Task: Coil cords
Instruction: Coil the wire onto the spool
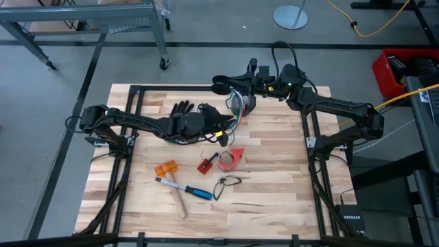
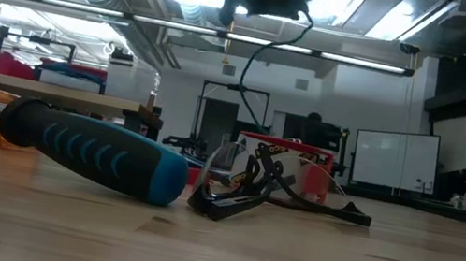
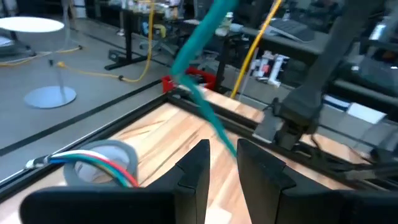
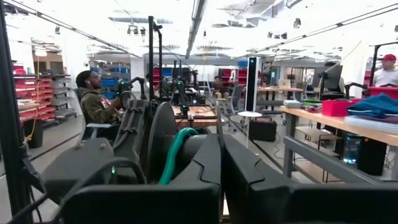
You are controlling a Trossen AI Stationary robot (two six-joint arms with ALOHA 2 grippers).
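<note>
The cords [image 1: 235, 104] are a bundle of thin coloured wires at the table's far middle, between my two grippers. In the left wrist view one teal cord [image 3: 199, 56] runs up from my fingers, and white, green and red wires [image 3: 93, 163] lie lower down. My left gripper [image 1: 221, 132] [image 3: 225, 171] is nearly shut around the teal cord. My right gripper [image 1: 232, 86] [image 4: 222, 177] is above the bundle with its fingers close together, and the teal cord [image 4: 174, 155] curves beside one of them. A black glove [image 1: 182, 110] lies under my left arm. My left gripper has the teal cord's lower stretch [image 3: 222, 134] running down into the gap between its two fingers. The cord rises from there with a bend in it. My right gripper is shut at the bundle's upper part. The teal cord [image 4: 186, 138] comes out beside one finger, which hides the place of contact.
Toward the near side lie a red tape roll [image 1: 233, 158], a small red part [image 1: 204, 165], an orange block [image 1: 164, 168], a blue-handled tool [image 1: 192, 191] [image 2: 96, 153], a wooden handle [image 1: 180, 203] and black-framed safety glasses [image 1: 229, 182] [image 2: 252, 189]. A black frame [image 1: 137, 89] rims the table.
</note>
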